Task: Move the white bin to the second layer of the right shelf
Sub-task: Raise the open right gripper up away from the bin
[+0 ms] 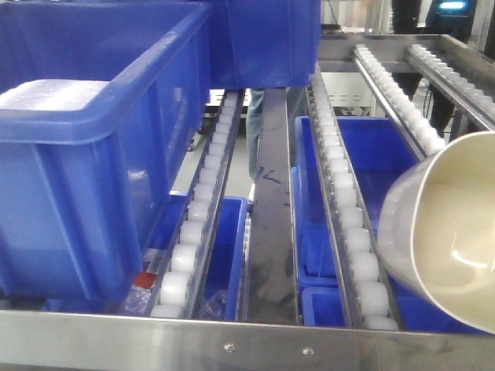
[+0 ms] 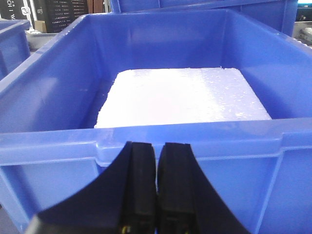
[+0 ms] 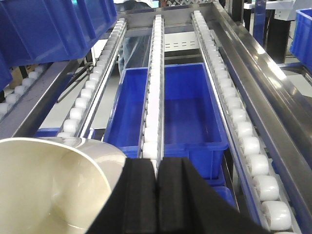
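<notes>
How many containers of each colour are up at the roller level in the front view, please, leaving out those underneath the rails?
Blue crates: 2 (the large near one and the one behind it)
White bin: 1
Total: 3

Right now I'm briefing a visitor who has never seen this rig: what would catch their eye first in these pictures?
First, the big blue crate filling the left of the front view, with a white foam slab lying inside it. Next, the white bin, tilted at the right edge over the roller rails. The left gripper and right gripper both look shut.
</notes>
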Controlling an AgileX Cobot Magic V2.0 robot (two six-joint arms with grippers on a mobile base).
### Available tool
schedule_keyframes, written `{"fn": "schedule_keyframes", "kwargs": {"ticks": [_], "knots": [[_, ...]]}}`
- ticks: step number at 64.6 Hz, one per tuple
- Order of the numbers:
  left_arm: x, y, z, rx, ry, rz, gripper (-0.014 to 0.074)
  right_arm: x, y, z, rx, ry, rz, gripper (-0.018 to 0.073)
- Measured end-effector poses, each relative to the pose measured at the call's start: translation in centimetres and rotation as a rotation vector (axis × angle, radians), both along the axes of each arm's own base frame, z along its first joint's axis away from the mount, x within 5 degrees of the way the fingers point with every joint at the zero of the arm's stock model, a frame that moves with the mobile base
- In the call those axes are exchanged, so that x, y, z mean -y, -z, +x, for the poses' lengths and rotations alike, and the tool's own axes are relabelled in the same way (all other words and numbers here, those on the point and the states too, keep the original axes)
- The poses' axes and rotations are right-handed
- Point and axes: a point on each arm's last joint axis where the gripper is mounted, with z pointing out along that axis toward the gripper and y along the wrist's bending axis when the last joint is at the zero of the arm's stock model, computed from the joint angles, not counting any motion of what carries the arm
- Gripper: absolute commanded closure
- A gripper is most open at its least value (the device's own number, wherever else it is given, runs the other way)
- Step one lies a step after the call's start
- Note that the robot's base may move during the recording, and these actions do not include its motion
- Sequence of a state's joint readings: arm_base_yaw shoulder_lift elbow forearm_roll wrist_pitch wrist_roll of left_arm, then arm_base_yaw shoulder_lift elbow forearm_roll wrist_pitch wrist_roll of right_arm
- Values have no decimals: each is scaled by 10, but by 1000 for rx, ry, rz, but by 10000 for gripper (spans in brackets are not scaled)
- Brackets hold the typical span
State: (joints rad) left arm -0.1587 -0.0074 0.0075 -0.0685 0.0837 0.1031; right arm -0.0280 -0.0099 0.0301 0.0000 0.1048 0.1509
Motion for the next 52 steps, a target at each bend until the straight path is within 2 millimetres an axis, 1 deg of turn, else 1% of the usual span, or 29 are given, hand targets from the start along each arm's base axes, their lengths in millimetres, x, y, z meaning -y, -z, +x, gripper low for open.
{"fn": "schedule_keyframes", "kwargs": {"ticks": [52], "knots": [[0, 0, 0, 0, 0, 0, 512, 0, -1, 0, 8, 0, 0, 503]]}}
